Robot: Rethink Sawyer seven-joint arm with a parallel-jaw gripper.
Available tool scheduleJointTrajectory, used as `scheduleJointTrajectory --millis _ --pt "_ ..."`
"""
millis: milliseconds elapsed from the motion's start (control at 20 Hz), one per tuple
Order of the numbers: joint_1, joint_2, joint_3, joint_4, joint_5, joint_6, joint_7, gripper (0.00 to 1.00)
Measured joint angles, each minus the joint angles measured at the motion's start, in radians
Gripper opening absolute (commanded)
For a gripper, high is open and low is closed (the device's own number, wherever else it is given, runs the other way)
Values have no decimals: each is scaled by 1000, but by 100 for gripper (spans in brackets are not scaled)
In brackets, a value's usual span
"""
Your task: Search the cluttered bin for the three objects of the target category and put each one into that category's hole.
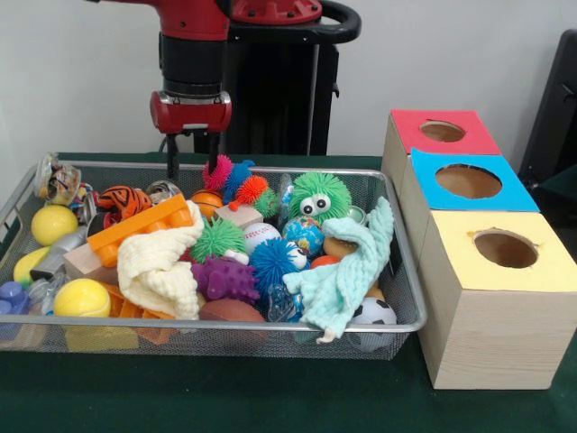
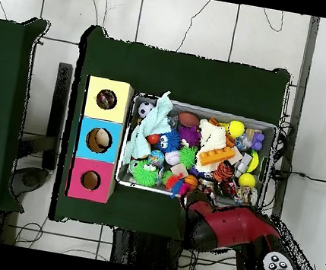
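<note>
Bin [image 1: 270, 171]: wire mesh tray on the green desk [image 1: 270, 397], heaped with toys and cloths; in the overhead view it lies just beside the row of boxes.
Spiky balls: green one [image 1: 216, 238], blue one [image 1: 272, 262], purple knobbly one [image 1: 225, 278], all near the bin's middle; a furry green ball with eyes [image 1: 319, 196] sits toward the far rim.
Smooth balls: yellow ball [image 1: 54, 224] and second yellow ball [image 1: 82, 298] at the end away from the boxes; baseball [image 1: 260, 236] mid-bin; soccer ball [image 1: 373, 313] at the near corner by the boxes.
Cloths: cream knit cloth [image 1: 162, 266] draped over the centre; mint cloth [image 1: 347, 271] hanging toward the near rim.
Orange block [image 1: 142, 224]: long, lying tilted beside the cream cloth.
Boxes: red-topped box [image 1: 442, 132], blue-topped box [image 1: 469, 180], yellow-topped box [image 1: 505, 251], each with a round hole, in one row touching side by side.
Tool [image 1: 193, 155]: released, two thin fingers apart, holding nothing, poised at the bin's far rim above the toys.
Arm [image 2: 232, 226]: red and black, reaching in over the bin's edge.
</note>
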Motion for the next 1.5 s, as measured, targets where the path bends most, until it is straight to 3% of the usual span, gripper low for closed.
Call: scheduleJointTrajectory --millis 850,1500 --pt "-101 -39 18 21 23 46 0 100" --pt "-73 -83 26 21 23 46 0 100"
